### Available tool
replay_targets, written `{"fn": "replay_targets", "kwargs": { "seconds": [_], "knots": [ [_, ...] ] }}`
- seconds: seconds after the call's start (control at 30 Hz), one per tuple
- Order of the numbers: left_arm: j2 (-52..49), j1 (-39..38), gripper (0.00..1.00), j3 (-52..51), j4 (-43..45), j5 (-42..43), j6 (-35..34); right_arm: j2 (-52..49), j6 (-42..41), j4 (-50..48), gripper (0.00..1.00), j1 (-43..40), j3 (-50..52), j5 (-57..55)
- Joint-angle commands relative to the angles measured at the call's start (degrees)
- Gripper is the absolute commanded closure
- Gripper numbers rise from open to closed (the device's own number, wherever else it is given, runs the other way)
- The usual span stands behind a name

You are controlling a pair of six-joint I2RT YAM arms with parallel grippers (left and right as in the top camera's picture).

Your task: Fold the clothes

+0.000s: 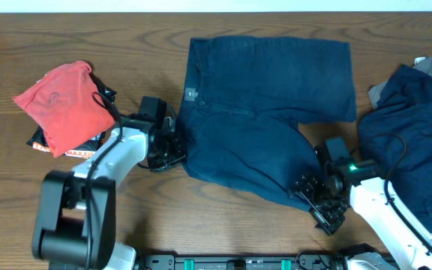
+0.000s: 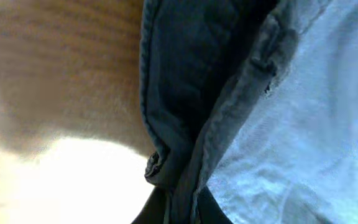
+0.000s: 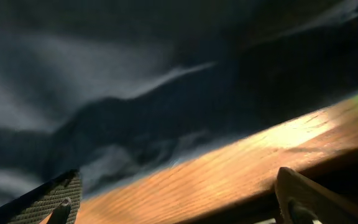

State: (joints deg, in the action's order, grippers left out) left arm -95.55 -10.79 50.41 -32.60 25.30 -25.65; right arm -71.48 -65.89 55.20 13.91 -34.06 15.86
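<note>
Left wrist alone: left tool (image 2: 176,211) tight on edge of navy shorts (image 2: 185,74); right wrist alone: right tool (image 3: 179,196) agape, empty.

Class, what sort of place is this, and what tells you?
Probably a robotics lab bench for clothes-folding trials: a left arm and right arm at a wooden table, navy shorts spread between them, a red garment and a dark clothes pile aside.
</note>
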Motion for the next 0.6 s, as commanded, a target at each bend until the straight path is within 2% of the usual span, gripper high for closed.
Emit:
{"fn": "replay_targets", "kwargs": {
  "seconds": [0.0,0.17,0.33,0.4,0.57],
  "knots": [
    [4.87,0.81,0.94,0.28,-1.95,-0.7,0.57,0.68,-4.98,-1.29,0.03,0.02,2.32,0.52],
    [9.42,0.81,0.94,0.28,-6.1,-3.58,0.52,0.68,-10.49,-7.72,0.05,0.02,5.75,-3.06],
    [10.25,0.81,0.94,0.28,-9.81,-3.98,0.52,0.68,-12.96,-11.74,0.14,0.02,8.87,-4.48],
    [10.25,0.81,0.94,0.28,-11.52,-3.98,0.52,0.66,-13.0,-12.24,0.2,-0.04,10.14,-4.57],
    [10.27,0.81,0.94,0.28,-15.74,-4.24,0.55,0.68,-16.39,-12.41,0.46,-0.09,12.37,-6.69]
  ]
}}
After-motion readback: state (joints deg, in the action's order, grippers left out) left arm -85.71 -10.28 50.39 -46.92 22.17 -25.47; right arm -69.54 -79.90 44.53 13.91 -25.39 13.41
